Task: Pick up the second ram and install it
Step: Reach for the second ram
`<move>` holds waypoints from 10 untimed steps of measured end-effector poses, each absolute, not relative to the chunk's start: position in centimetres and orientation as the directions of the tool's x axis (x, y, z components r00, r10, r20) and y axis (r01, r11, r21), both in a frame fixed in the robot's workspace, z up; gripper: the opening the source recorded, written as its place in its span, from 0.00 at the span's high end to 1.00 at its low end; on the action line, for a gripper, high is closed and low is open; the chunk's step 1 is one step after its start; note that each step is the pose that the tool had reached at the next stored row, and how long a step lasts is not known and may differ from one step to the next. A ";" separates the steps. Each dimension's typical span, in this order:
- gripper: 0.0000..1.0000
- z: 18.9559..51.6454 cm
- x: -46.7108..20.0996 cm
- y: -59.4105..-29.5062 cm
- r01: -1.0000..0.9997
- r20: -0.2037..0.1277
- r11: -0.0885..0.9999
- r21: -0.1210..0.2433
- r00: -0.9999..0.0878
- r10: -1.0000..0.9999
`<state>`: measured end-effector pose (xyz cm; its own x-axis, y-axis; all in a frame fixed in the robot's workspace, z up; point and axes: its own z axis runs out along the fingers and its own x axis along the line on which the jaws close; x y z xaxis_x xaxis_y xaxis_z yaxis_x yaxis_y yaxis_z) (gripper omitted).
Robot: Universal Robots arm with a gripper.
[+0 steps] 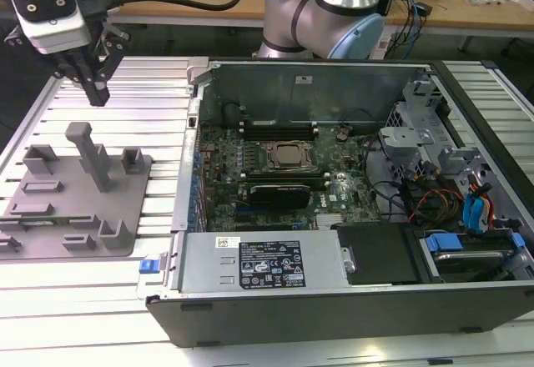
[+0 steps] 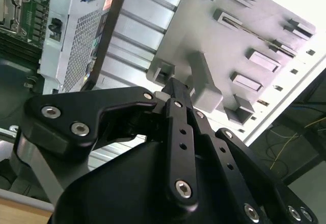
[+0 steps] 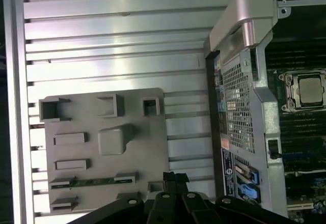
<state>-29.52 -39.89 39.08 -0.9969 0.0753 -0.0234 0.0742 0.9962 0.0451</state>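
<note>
Gripper hangs over the grey holder tray, its fingers pressed together and empty, while the second ram sits in that tray.

In the first wrist view the ram is a thin green strip between low grey blocks, near the tray edge closest to the black fingertips. In the second wrist view it reads as a narrow dark line. The exterior view adds the open computer case on the exterior view's right, metal-walled, with a green motherboard inside. The tray is matte plastic with a tall post. Ribbed aluminium table runs between the tray and the case wall, and the gripper is well apart from that wall.
</note>
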 end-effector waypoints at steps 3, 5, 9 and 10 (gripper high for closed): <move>0.92 39.1 -30.4 -39.9 0.074 -0.023 0.996 0.045 -0.997 0.075; 0.92 39.1 -30.8 -39.9 0.074 -0.023 0.996 0.045 -0.997 0.075; 0.92 39.1 -31.7 -39.9 0.074 -0.023 0.996 0.045 -0.997 0.075; 0.92 39.1 -31.9 -39.9 0.074 -0.023 0.996 0.045 -0.997 0.075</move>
<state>-31.93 -39.89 39.07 -0.9969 0.0752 -0.0234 0.0741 0.9962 0.0451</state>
